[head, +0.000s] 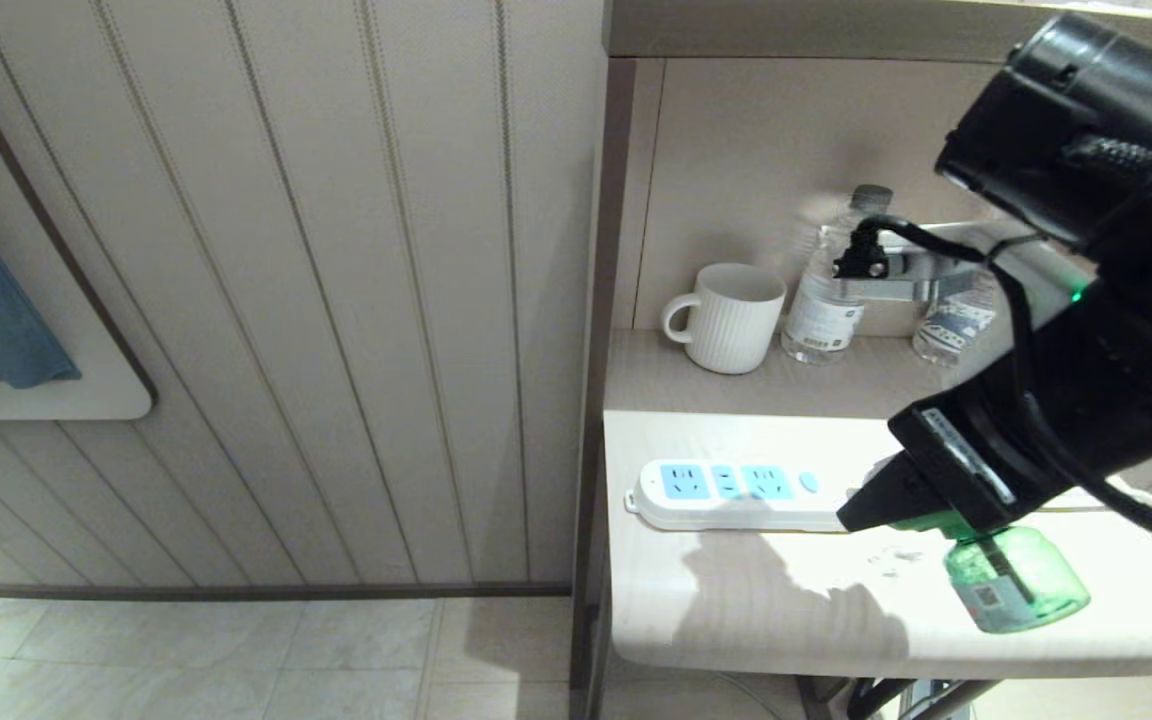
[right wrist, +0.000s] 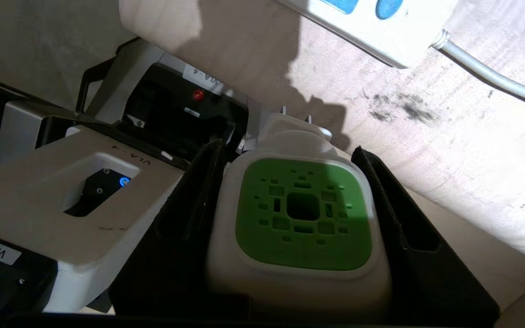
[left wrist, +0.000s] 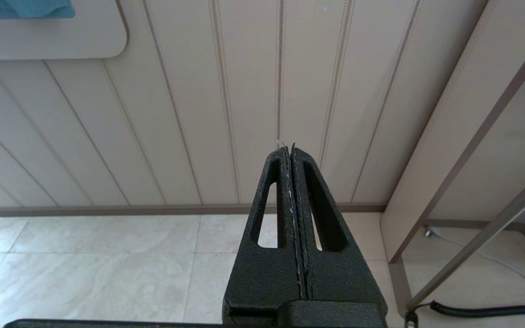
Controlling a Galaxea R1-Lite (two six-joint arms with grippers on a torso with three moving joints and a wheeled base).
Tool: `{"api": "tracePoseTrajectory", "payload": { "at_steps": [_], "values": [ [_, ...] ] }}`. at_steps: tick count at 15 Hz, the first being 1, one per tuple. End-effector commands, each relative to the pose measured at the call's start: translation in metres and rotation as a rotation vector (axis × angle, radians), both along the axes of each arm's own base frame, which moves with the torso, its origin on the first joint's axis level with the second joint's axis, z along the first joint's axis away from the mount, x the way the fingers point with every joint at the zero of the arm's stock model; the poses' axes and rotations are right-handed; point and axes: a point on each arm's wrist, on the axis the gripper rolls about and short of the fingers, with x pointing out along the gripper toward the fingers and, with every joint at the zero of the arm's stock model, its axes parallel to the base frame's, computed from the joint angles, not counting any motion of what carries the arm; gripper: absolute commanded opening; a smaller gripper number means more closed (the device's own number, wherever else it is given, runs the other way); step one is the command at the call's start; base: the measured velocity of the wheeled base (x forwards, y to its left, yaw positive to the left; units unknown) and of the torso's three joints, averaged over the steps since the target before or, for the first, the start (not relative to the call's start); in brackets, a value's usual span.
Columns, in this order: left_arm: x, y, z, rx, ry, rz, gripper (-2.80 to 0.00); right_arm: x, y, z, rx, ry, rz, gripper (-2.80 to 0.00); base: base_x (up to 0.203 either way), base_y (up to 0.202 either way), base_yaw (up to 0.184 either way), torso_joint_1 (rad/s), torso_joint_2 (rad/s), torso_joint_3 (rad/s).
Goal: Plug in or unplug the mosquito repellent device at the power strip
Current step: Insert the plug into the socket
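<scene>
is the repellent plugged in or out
Out: the right gripper holds the repellent clear of the strip, its three sockets bare.

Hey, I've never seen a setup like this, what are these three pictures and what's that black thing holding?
This is a two-armed robot, photographed by three of its own cameras at once. One camera sits on its head and looks down at a small pale table. The other two sit on the wrists, behind the fingers.

On the table lies a white power strip with blue sockets. On the ledge behind it stand a white mug and two water bottles.

The right gripper holds a mosquito repellent device by its green-and-white head; its green bottle shows in the head view. Its plug is not in the strip.

The left gripper is shut, holding nothing, off to the side above the floor.
</scene>
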Motion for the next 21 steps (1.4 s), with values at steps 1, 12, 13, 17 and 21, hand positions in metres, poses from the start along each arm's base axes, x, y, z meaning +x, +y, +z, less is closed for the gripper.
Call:
{"api": "tracePoseTrajectory", "payload": {
  "at_steps": [1, 12, 13, 17, 21],
  "values": [
    [0.0, 0.0, 0.0, -0.001, 0.003, 0.0, -2.8, 0.013, 0.011, -0.013, -0.039, 0.049, -0.005, -2.8, 0.0, 0.0, 0.0, 0.0, 0.0, 0.0],
    [0.0, 0.0, 0.0, 0.001, 0.002, 0.0, -2.8, 0.03, 0.02, -0.025, -0.044, 0.06, -0.025, -2.8, 0.0, 0.0, 0.0, 0.102, -0.25, -0.143],
    [0.0, 0.0, 0.0, -0.001, 0.001, 0.0, -2.8, 0.034, 0.022, -0.027, -0.041, 0.056, -0.029, -2.8, 0.0, 0.0, 0.0, 0.223, -0.5, -0.276],
    [0.0, 0.0, 0.0, -0.001, 0.003, 0.0, -2.8, 0.062, 0.022, -0.042, -0.05, 0.069, -0.087, -2.8, 0.0, 0.0, 0.0, 0.229, -0.52, -0.29],
    [0.0, 0.0, 0.0, 0.001, 0.001, 0.0, -2.8, 0.083, 0.024, -0.06, -0.082, 0.115, -0.12, -2.8, 0.0, 0.0, 0.0, 0.231, -0.5, -0.267]
  ]
}}
